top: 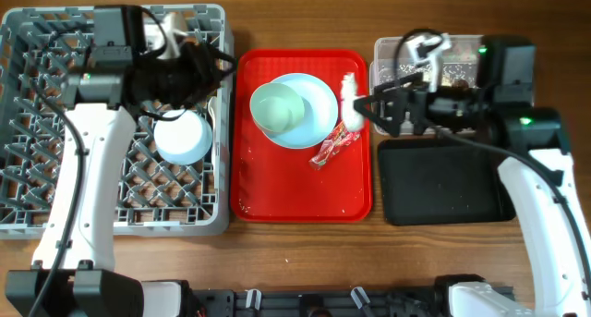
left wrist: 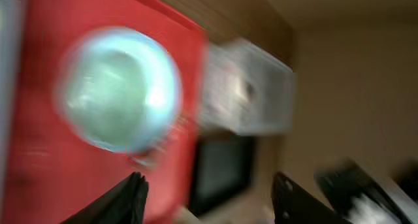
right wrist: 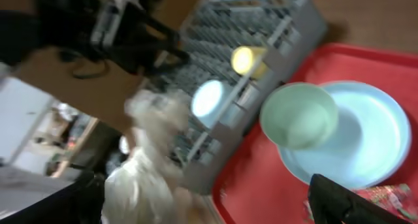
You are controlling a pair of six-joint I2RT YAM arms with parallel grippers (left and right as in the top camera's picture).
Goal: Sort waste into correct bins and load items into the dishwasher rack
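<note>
Nothing reading clearly from here, printed wrapper (top: 332, 149) on the red tray (top: 268, 183) showing only red-and-white smudges (too small, too blurred).

Dishwasher rack (top: 37, 183) is seen at the left, with a pale round vessel (top: 182, 137) set among its pegs. The left gripper (top: 220, 60) is held over the rack's upper right corner. On the red tray (top: 300, 199) a green-blue bowl (top: 277, 107) is seated on the blue plate (top: 319, 109), and the wrapper (top: 332, 149) lies just beside the plate. The tissue (top: 350, 103) is met by the right gripper (top: 367, 109); grip not discernible. The clear tub (top: 386, 51) is placed above the black tray (top: 443, 183).
</note>
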